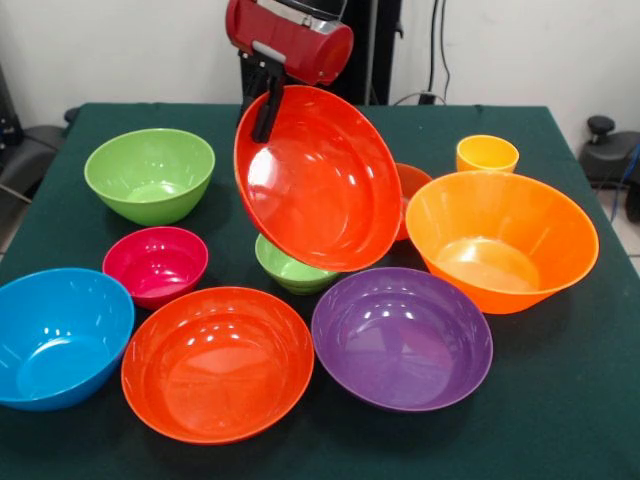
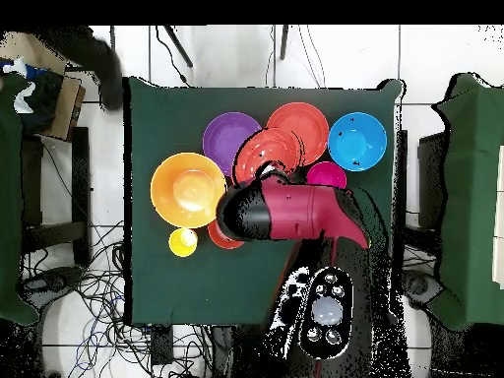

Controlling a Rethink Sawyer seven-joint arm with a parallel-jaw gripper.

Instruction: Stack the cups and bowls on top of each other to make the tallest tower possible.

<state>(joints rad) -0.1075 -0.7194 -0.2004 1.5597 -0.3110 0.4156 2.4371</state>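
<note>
Above the surface's middle: the arm (image 1: 290, 38) holds a large red-orange bowl (image 1: 318, 180) aloft, tilted, its mouth facing the front camera.
Fingers (image 1: 268, 103): clamped on that bowl's upper rim at 11 o'clock.
Under the lifted bowl: small lime green bowl (image 1: 292, 268) at 6 o'clock, small red-orange bowl (image 1: 411, 186) peeking out at 3 o'clock.
Ring around: purple bowl (image 1: 402, 338), second red-orange bowl (image 1: 217, 362), magenta bowl (image 1: 155, 264), blue bowl (image 1: 58, 336), larger lime green bowl (image 1: 150, 174), orange bowl (image 1: 500, 240), each apart on the green surface (image 1: 560, 400).
Cup (image 1: 487, 154): upright, at 12 o'clock from the orange bowl.
</note>
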